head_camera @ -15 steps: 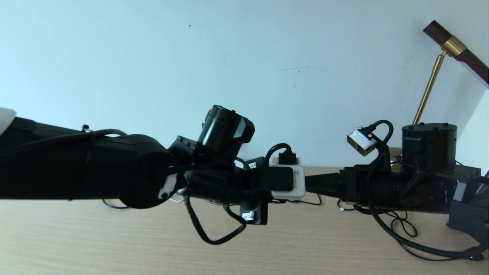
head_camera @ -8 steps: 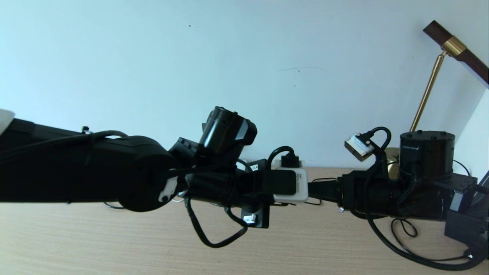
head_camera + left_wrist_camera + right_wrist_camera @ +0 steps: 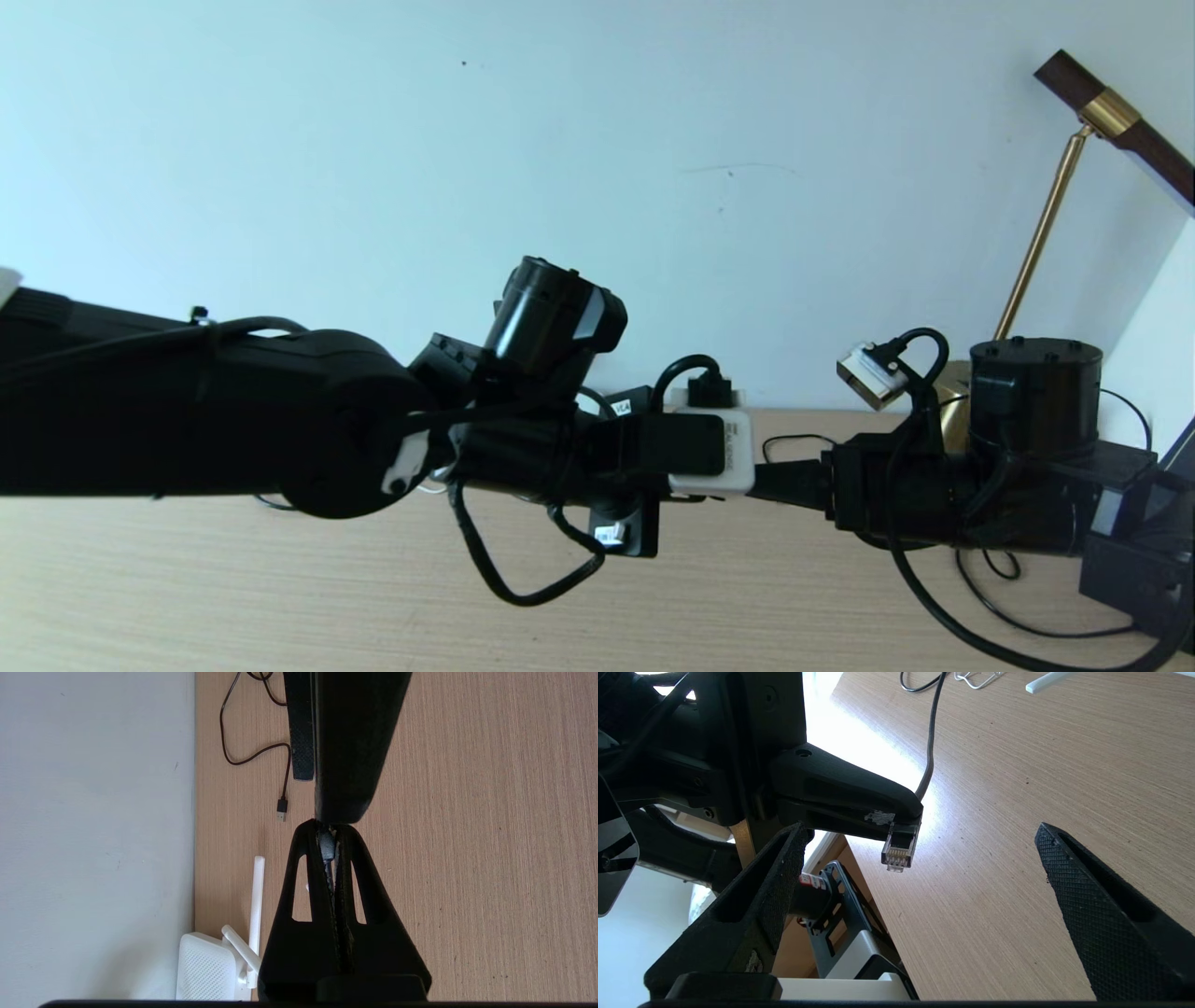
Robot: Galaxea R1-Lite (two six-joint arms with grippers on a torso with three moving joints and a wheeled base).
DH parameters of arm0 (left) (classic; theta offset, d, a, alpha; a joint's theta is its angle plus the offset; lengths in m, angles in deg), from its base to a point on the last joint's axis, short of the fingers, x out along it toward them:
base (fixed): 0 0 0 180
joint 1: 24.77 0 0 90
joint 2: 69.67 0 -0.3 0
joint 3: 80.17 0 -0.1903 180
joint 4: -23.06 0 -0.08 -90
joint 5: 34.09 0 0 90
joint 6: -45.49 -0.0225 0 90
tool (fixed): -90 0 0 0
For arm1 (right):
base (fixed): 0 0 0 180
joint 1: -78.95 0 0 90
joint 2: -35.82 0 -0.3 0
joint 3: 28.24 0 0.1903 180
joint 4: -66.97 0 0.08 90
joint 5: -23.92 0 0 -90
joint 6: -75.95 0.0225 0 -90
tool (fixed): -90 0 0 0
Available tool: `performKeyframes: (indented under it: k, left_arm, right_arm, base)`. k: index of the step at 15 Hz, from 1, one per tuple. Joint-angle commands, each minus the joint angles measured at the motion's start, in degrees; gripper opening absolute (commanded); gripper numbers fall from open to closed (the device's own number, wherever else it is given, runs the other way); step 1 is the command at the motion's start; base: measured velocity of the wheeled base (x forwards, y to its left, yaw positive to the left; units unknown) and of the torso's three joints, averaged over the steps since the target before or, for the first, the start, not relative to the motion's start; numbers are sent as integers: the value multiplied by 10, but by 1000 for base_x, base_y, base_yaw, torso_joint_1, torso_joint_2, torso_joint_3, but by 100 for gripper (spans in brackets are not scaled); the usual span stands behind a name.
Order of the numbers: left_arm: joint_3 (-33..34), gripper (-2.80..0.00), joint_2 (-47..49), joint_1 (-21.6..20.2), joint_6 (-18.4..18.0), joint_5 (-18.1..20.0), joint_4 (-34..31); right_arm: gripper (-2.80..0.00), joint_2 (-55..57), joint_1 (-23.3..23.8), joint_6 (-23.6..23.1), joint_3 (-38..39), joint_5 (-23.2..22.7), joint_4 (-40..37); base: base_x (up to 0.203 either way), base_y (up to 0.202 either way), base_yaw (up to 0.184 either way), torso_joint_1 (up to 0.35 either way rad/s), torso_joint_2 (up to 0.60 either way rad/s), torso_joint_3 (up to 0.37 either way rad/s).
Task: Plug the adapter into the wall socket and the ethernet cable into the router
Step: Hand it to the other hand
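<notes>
Black ethernet cable (image 3: 901, 847) (clip plug exposed) pinched in left gripper (image 3: 906, 812); right gripper (image 3: 920, 886) spread wide beside it.

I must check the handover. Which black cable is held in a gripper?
The ethernet cable: the left gripper is shut on it just behind its clear clip plug. The thin USB cable lies loose on the table.

My light wood table (image 3: 467, 858) butts the wall and carries the white router (image 3: 205, 970) at the wall edge, antennas (image 3: 257, 891) lying along the top, a thin USB cable (image 3: 247, 756) just past them and loose black cables (image 3: 1008, 616).
</notes>
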Motion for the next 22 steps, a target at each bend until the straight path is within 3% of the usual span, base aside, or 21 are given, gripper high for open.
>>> performKeyframes:
  k: [1,5,6,22]
  left_arm:
    - [0,-280,-1,0,-3,1,0]
    - [0,-280,-1,0,-3,1,0]
    - [0,-280,-1,0,-3,1,0]
    - [32,-280,0,1,5,6,25]
  right_arm:
    - [0,-1,-7,2,1,-3,2]
    - [0,-2,-18,1,0,-3,5]
    - [-280,-2,-18,2,0,-3,5]
    - [-280,-2,-18,1,4,-2,5]
  base:
    - [0,0,0,0,0,0]
    - [0,0,0,0,0,0]
    - [0,0,0,0,0,0]
    - [0,0,0,0,0,0]
